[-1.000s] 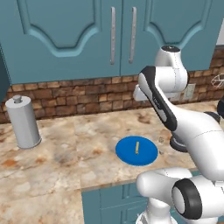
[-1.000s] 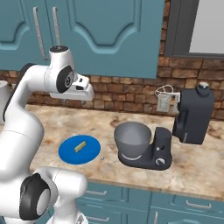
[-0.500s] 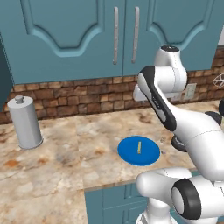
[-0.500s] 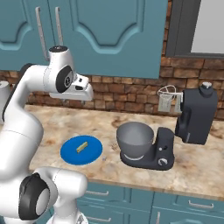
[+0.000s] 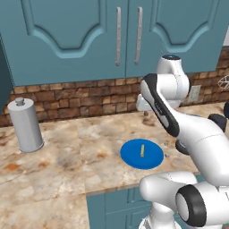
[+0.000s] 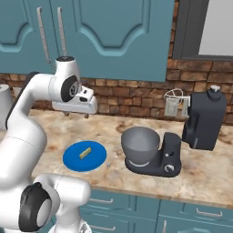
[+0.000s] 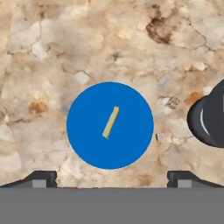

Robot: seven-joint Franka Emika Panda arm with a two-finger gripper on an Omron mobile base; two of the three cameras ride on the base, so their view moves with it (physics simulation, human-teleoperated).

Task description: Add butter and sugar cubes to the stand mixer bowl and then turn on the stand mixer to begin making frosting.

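Observation:
The butter [image 7: 110,122] is a thin tan stick lying on a round blue plate [image 7: 87,144], below my hand. It also shows on the plate in both base views, the butter [image 5: 142,150] [image 6: 85,152] on the plate [image 5: 132,157] [image 6: 73,161]. My gripper [image 7: 112,178] hangs high above the plate, open wide and holding nothing; it also appears as gripper [image 6: 76,114] [image 5: 146,114]. The grey stand mixer bowl [image 6: 140,144] sits on the black stand mixer [image 6: 202,120], right of the plate. A tiny pale cube [image 7: 160,137] lies between plate and mixer.
A tall grey canister [image 5: 26,125] stands at the counter's left. A wire whisk holder [image 6: 175,103] sits by the brick wall behind the mixer. Blue cabinets hang above, and the counter's front edge [image 5: 112,190] runs close to the plate.
The whole picture drifted slightly sideways a second ago, so the camera moved a little. The plate and butter keep the same places relative to each other, but the arm has lowered a little.

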